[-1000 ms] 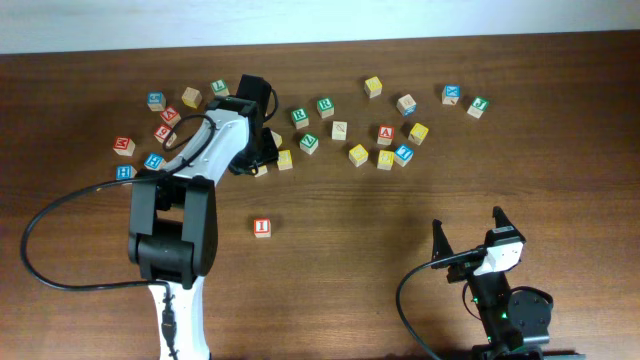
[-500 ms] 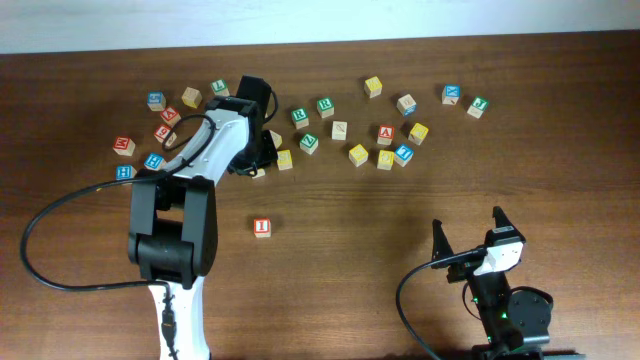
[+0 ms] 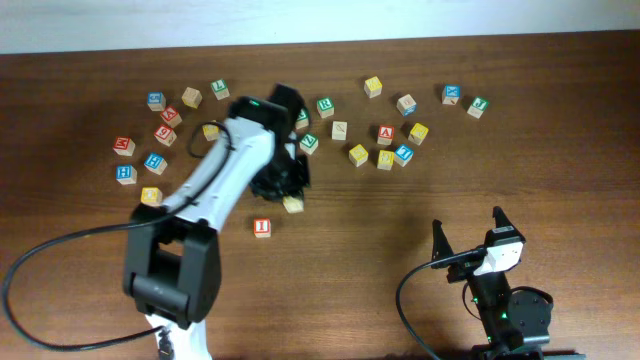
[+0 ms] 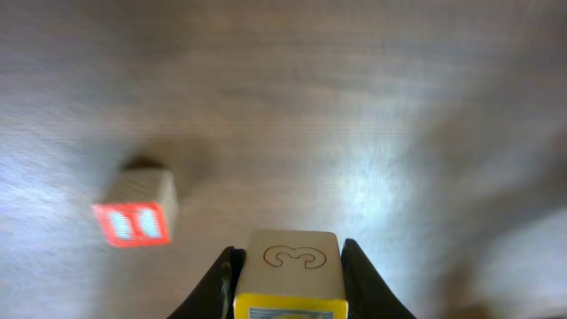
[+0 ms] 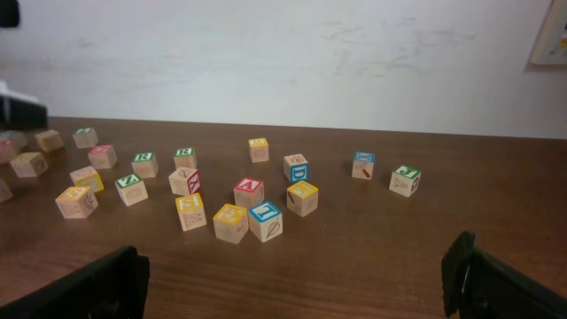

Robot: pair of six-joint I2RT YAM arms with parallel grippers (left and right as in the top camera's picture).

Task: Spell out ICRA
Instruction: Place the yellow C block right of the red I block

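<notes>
- Yellow-faced cube [image 3: 294,205]: pinched in the left gripper [image 4: 289,285], near the middle of the table [image 3: 400,290]. Plain wooden face with an outlined mark turned toward the wrist camera. Letter on the yellow face not readable.
- Left gripper: closed down narrow on that cube, one finger flat against each side. The cube hangs clear above the wood.
- Red I cube [image 3: 262,227]: alone on the wood at 8 o'clock from the held cube, near but not touching. Only a blurred red face in the left wrist view.
- Green R cube [image 3: 325,106]: toward 1 o'clock from the held cube, well apart, in the scatter along the far side.
- Red A cube [image 3: 385,134]: at 2 o'clock from the held cube, with a yellow cube [image 3: 385,158] just beside it at its 6 o'clock.
- Right gripper [image 3: 468,222]: at 3 o'clock from the held cube, well apart, near the front edge. Jaws spread fully wide, nothing between them.
- Loose cluster of other cubes [image 3: 165,133]: at 10 o'clock, beyond the left arm.
</notes>
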